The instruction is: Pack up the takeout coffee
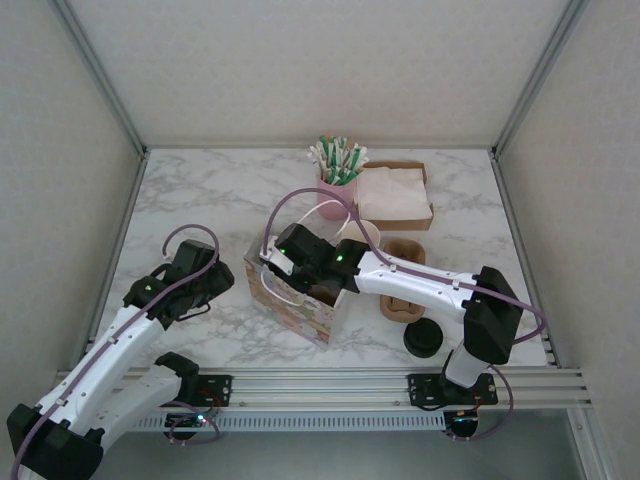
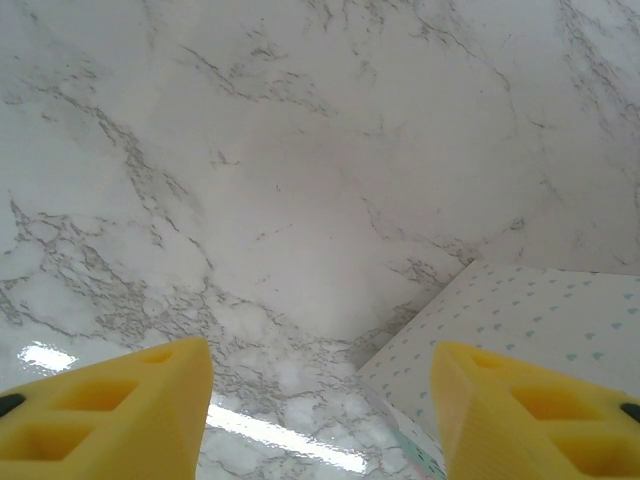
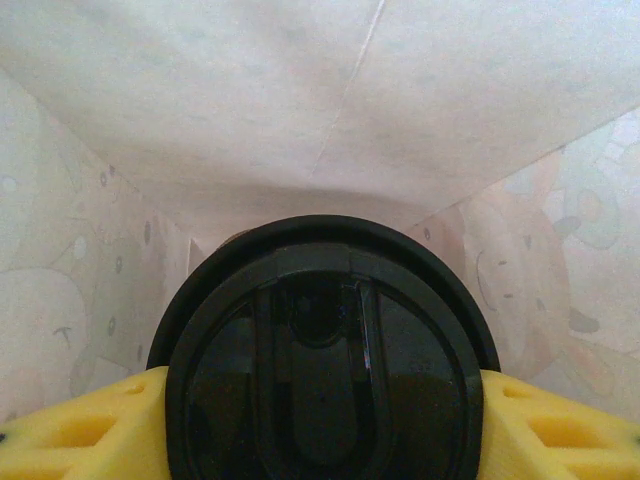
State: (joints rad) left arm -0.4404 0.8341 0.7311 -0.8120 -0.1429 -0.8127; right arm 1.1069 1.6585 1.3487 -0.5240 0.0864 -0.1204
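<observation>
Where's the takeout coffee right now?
In the right wrist view, the takeout coffee is held in the right gripper, inside the patterned paper bag standing mid-table in the top view.

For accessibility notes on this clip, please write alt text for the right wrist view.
The black lid of the takeout coffee sits between the yellow jaws of the right gripper, inside a paper bag whose pale walls show faint cartoon prints.

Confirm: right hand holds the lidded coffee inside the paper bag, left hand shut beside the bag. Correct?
No: the left hand is open, its fingers spread wide, per the left wrist view. The rest holds: the right hand grips the lidded coffee inside the paper bag.
</observation>
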